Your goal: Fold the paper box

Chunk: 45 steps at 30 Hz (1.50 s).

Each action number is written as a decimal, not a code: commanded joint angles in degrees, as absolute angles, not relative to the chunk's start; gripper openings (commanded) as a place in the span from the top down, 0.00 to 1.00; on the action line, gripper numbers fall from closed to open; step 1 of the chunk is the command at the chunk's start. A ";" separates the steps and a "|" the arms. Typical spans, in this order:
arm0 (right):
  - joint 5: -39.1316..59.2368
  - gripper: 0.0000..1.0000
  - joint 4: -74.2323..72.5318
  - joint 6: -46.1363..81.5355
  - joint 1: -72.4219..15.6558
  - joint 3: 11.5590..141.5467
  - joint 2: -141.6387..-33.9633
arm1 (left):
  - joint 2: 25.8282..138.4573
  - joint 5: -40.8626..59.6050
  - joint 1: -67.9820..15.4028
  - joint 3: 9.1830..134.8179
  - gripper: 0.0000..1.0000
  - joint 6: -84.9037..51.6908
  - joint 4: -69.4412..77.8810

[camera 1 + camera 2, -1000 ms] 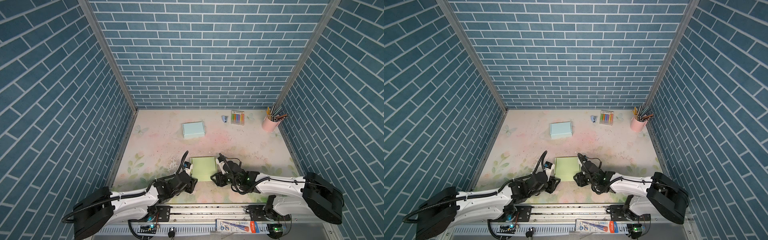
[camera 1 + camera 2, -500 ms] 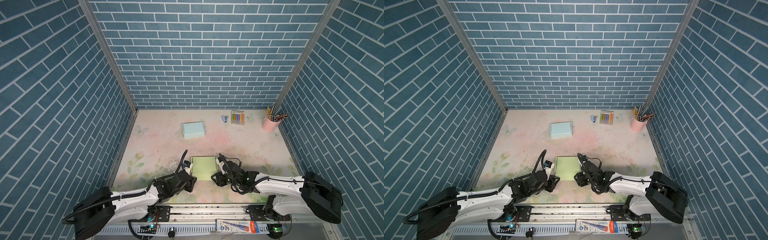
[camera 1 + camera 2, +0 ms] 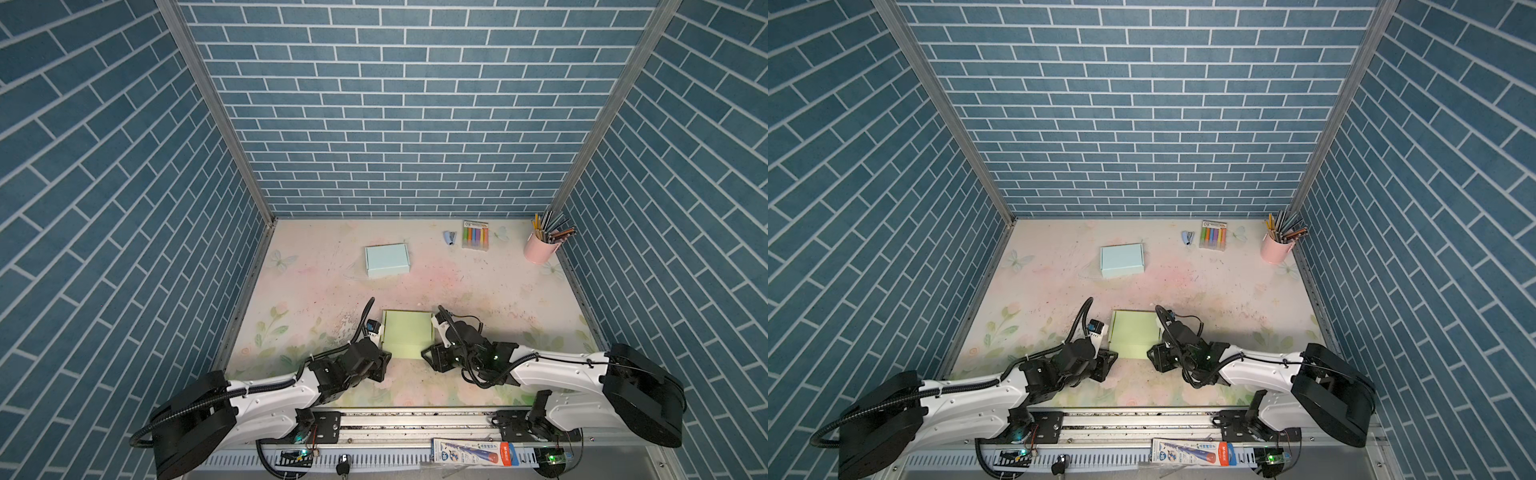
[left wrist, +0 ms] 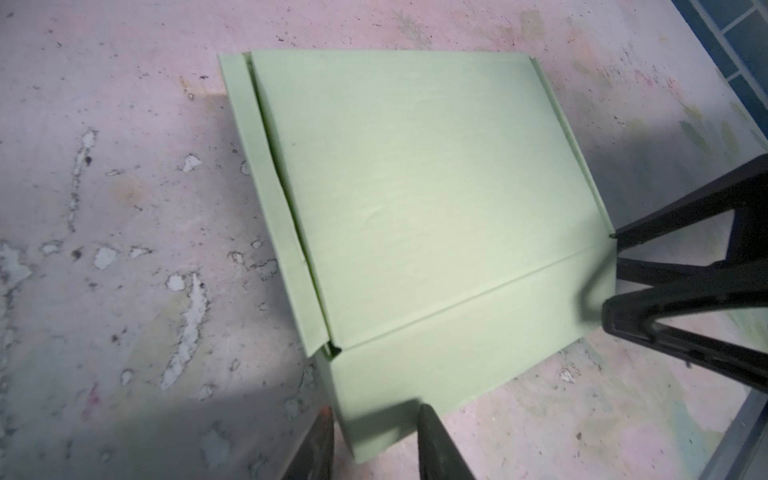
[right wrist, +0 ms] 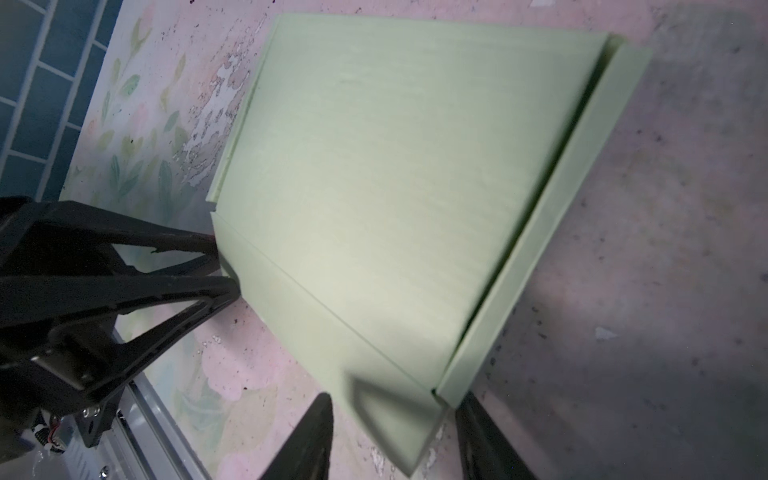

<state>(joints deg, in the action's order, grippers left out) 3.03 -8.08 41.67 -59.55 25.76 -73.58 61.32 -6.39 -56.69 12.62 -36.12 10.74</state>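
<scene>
Box in front-middle part of tabletop; left fingers and right fingers, part open, straddle its near corners, holding nothing yet: close evenly, press together, avoid skewing.

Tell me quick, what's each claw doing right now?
Left gripper: fingers either side of the green box's near corner; grip cannot be told.
Right gripper: open, straddling the other near corner.

Green paper box is noted as matt, smooth card. Table covering is noted matt, scuffed, flaked. Fingers of left end effector are noted as black plastic.
</scene>
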 commanded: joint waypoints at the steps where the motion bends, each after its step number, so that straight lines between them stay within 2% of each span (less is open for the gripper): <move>1: 2.75 0.49 -6.79 41.41 -59.24 26.14 -70.80 | 60.38 -7.41 -55.90 13.23 0.66 -35.01 11.38; 8: 1.41 0.38 -1.19 39.71 -57.88 27.51 -66.07 | 55.87 -5.10 -54.65 13.02 0.62 -34.23 9.84; 14: 0.65 0.35 0.61 35.45 -53.95 29.19 -62.59 | 49.71 -5.77 -52.77 13.33 0.60 -33.00 4.37; 20: 5.56 0.33 0.80 30.34 -47.18 33.47 -63.82 | 47.80 -6.86 -51.73 14.66 0.58 -30.82 1.45; 22: 7.00 0.31 0.87 28.93 -45.39 35.05 -65.71 | 47.80 -6.34 -51.59 15.01 0.53 -30.11 1.47; 26: 10.93 0.23 0.85 26.28 -42.36 38.29 -70.01 | 46.95 -5.07 -50.99 14.86 0.30 -29.36 2.54; 34: 13.59 0.17 1.35 21.82 -39.69 45.06 -79.44 | 44.78 -3.10 -47.75 13.37 0.21 -28.75 3.94; 38: 17.96 0.17 1.49 18.82 -39.02 48.72 -83.59 | 43.89 -3.44 -47.67 15.30 0.23 -27.89 1.67; 45: 21.36 0.15 3.88 14.45 -39.03 54.73 -90.12 | 44.75 0.40 -48.18 16.53 0.42 -27.43 2.79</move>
